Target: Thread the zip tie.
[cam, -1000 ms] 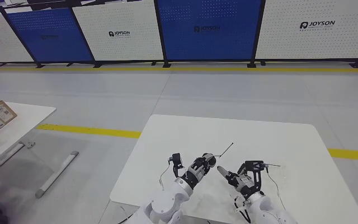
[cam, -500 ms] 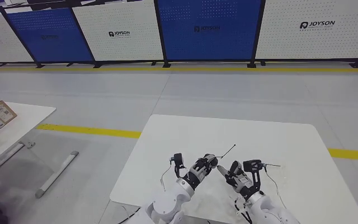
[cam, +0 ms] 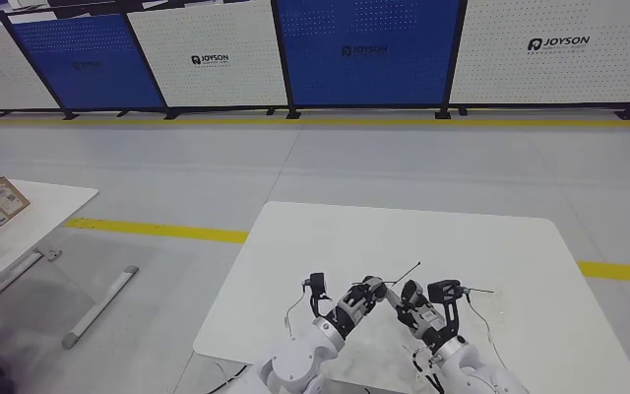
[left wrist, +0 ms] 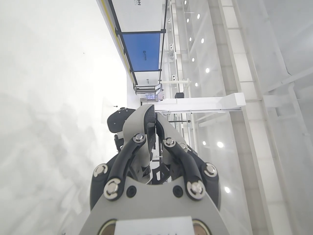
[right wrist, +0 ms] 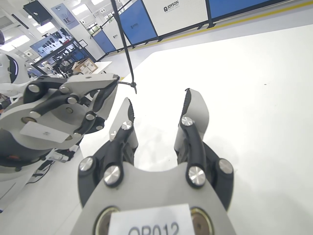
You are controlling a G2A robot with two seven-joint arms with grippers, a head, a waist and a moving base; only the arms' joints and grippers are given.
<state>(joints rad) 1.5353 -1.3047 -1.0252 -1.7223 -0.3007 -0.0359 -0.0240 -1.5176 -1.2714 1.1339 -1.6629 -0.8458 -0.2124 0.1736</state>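
A thin black zip tie (right wrist: 123, 42) is pinched at one end by my left gripper (right wrist: 113, 82), which is shut on it. The strap bends at its small head (right wrist: 133, 85) and rises steeply. In the top view the zip tie (cam: 402, 274) slants up and to the right from the left gripper (cam: 375, 287), low over the white table (cam: 413, 227). My right gripper (right wrist: 159, 100) stands open just beside the tie's head with nothing between its fingers; in the top view it (cam: 403, 293) sits close to the right of the left one. In the left wrist view the left gripper's fingers (left wrist: 149, 121) are pressed together.
Both arms hang over the table's near edge (cam: 212, 345). The far half of the tabletop is bare. A second white table (cam: 39, 207) stands off to the left across the floor. Blue and white panels (cam: 364, 49) line the back.
The left gripper has shifted a little to the right with the zip tie. The right gripper has come closer to it, so the gap between the two has narrowed.
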